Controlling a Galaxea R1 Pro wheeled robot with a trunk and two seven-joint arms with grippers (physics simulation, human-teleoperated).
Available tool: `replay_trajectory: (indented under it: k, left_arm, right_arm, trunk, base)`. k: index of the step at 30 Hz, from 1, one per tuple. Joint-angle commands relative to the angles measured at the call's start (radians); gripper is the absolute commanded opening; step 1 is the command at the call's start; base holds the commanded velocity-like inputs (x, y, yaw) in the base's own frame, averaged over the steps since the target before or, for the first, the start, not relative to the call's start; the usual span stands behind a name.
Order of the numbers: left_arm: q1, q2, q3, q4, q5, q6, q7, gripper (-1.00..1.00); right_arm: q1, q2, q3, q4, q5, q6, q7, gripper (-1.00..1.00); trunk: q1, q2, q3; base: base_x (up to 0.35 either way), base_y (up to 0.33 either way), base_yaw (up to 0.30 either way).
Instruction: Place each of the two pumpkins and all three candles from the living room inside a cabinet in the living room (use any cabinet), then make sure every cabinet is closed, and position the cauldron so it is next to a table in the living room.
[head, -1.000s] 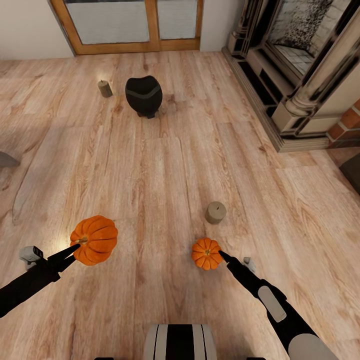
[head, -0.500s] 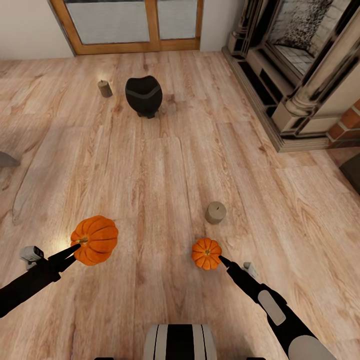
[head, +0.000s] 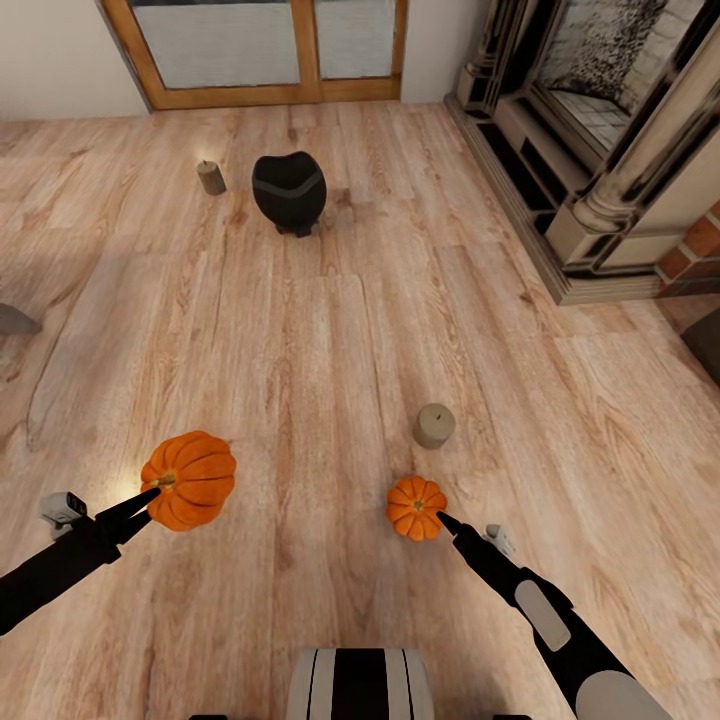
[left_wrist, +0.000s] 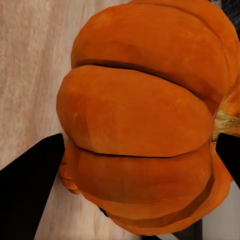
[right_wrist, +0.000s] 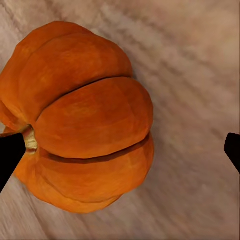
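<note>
1. The left tool (head: 150, 495) grips a bright orange ribbed pumpkin (head: 190, 479). In the left wrist view its dark fingers (left_wrist: 27, 187) sit on both flanks of that fruit (left_wrist: 142, 117), which looks raised off the light wood plank floor (head: 330, 330).
2. The right tool (head: 443, 518) stands open. In the right wrist view one finger (right_wrist: 10, 152) is against the stem side of the second, smaller orange ribbed pumpkin (right_wrist: 82, 117), while the other finger (right_wrist: 233, 149) is well apart from it.
3. That smaller pumpkin (head: 416, 507) rests on the floor, near a short beige-grey candle (head: 434, 426).
4. Farther off, a round black cauldron (head: 288, 192) stands beside another beige-grey candle (head: 211, 178), near the wood-framed glass doors (head: 262, 50).
5. Risk: the smaller pumpkin sits off-centre between the right fingers, so closing now would likely nudge it sideways and let it roll toward the candle.
6. Risk: the left hold looks to be near the stem end; a quick swing of the arm could let the round fruit slip out.
</note>
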Motion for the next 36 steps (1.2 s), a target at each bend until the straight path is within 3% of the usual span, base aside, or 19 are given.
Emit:
replay_trajectory:
  k: [1, 36]
  left_arm:
    - [-0.001, 0.000, 0.001, 0.000, -0.003, 0.003, -0.003, -1.00]
    - [-0.001, -0.002, -0.006, 0.000, -0.004, 0.000, -0.002, -1.00]
  right_arm:
    - [0.000, 0.000, 0.000, 0.000, -0.010, 0.007, 0.001, 1.00]
    - [-0.007, 0.001, -0.001, 0.000, -0.010, 0.002, -0.007, 1.00]
  trunk:
    - [0.000, 0.000, -0.001]
    - [0.000, 0.000, -0.001]
  base:
    - [0.006, 0.026, 0.000]
    - [0.016, 0.017, 0.000]
